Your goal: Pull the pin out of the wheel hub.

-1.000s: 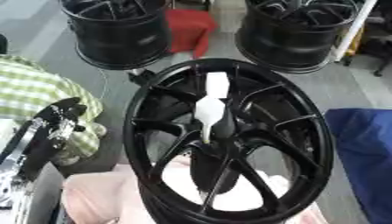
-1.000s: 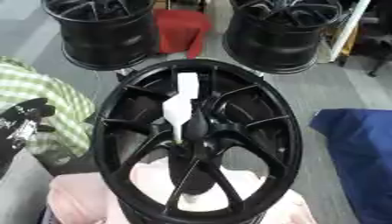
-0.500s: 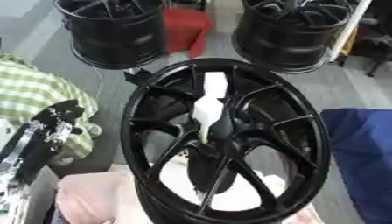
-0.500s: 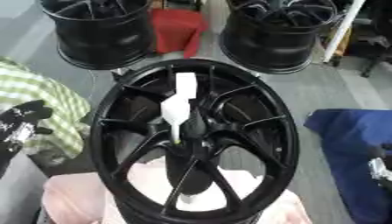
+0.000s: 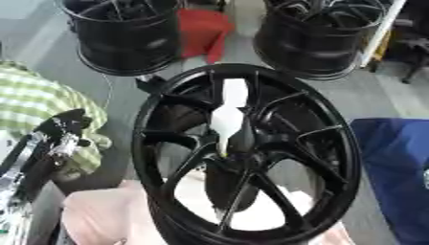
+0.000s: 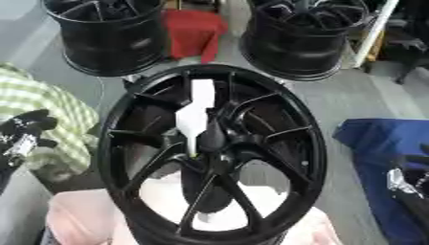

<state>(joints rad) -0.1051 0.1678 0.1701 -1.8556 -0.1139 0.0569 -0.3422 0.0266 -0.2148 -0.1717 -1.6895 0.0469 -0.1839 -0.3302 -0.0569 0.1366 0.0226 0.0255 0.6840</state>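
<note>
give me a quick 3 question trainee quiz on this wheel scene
1. True or false: the white pin is already out of the wheel hub.
2. Which robot hand shows at the left edge? A) left B) right
3. How many other black wheels stand behind the near wheel?

Key:
1. False, it sits in the hub, untouched.
2. A, the left robot hand.
3. Two: one far left, one far right.

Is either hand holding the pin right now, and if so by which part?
Neither. The white pin stands in the wheel hub, untouched. The left hand is off at the wheel's left, the right hand at the right edge, both holding nothing.
</note>
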